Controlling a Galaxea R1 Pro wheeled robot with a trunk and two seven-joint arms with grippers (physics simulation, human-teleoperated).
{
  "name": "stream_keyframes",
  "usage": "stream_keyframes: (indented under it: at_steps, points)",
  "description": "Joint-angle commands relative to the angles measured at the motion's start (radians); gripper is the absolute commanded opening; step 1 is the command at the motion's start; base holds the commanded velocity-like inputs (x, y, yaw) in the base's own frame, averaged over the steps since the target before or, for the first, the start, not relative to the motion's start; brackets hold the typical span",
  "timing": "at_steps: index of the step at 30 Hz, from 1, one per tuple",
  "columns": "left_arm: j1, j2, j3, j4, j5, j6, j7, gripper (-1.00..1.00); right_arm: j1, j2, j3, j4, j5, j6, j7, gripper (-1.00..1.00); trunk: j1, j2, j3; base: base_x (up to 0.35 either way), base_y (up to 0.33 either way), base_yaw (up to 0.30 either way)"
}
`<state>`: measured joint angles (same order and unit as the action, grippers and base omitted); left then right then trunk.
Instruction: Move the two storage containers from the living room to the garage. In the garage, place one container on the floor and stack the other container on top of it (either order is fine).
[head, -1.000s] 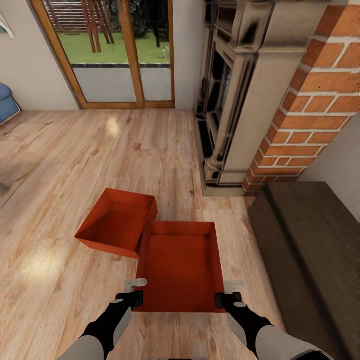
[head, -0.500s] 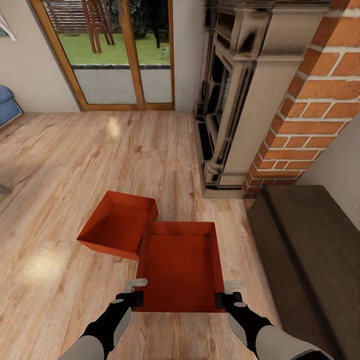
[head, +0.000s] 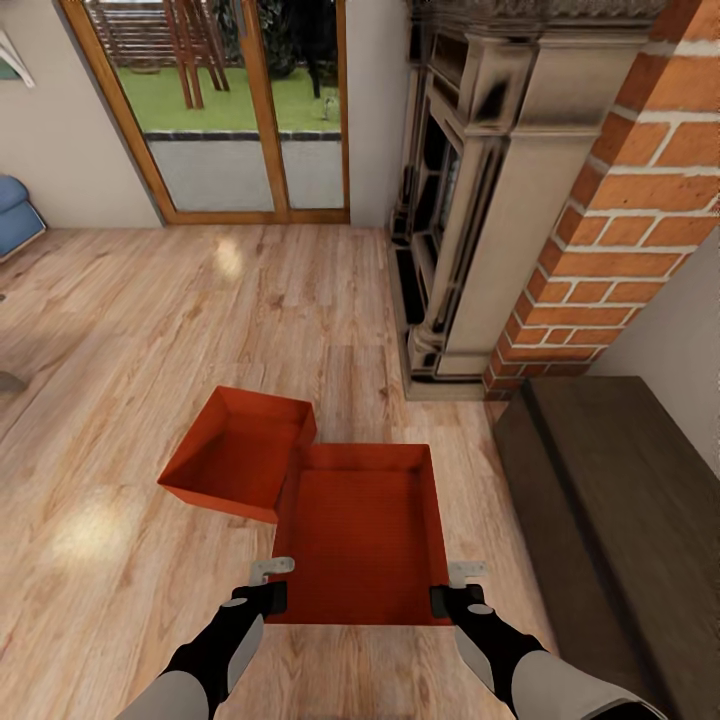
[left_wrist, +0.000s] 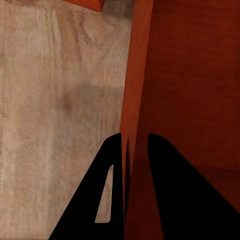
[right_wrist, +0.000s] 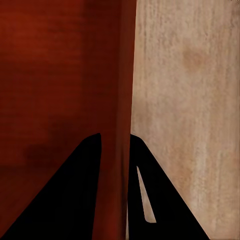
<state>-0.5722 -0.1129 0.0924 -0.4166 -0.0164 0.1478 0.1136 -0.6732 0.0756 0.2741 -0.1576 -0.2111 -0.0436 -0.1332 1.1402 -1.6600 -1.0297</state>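
Note:
Two red-orange storage containers show in the head view, in the living room. The nearer storage container (head: 362, 530) is held above the wood-plank floor, with my left gripper (head: 272, 592) shut on its left wall and my right gripper (head: 448, 595) shut on its right wall. In the left wrist view my left gripper (left_wrist: 134, 145) pinches the thin red wall (left_wrist: 137, 90); in the right wrist view my right gripper (right_wrist: 116, 142) clamps the other wall (right_wrist: 125, 75). The second storage container (head: 238, 450) lies on the planks, just beyond the held one's far left corner.
A brick fireplace (head: 610, 230) with a beige-grey surround (head: 470, 200) rises at the right. A dark low bench (head: 620, 500) runs along the right wall. Glass patio doors (head: 240, 100) stand ahead, a blue sofa corner (head: 15, 210) at far left. Wood floor (head: 120, 330) stretches to the left.
The whole head view has shifted slightly: the fireplace and the container on the floor slid a little in the picture. The held container and both grippers keep their places.

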Motion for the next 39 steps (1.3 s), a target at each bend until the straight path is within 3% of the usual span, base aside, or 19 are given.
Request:
stream_keyframes:
  at_steps: [1, 39]
  points:
    - [0.000, 0.006, 0.008, -0.004, -0.019, 0.007, 0.012, -1.00, -0.001, -0.002, -0.007, 0.003, -0.008, -0.006, -0.006, -1.00, -0.004, 0.007, 0.003, 0.000, 0.000, 0.000]
    - [0.000, 0.006, 0.009, -0.005, -0.019, 0.007, 0.012, -1.00, -0.001, -0.003, -0.007, 0.003, -0.008, -0.012, -0.008, -1.00, -0.150, 0.273, 0.122, 0.000, 0.000, 0.000]
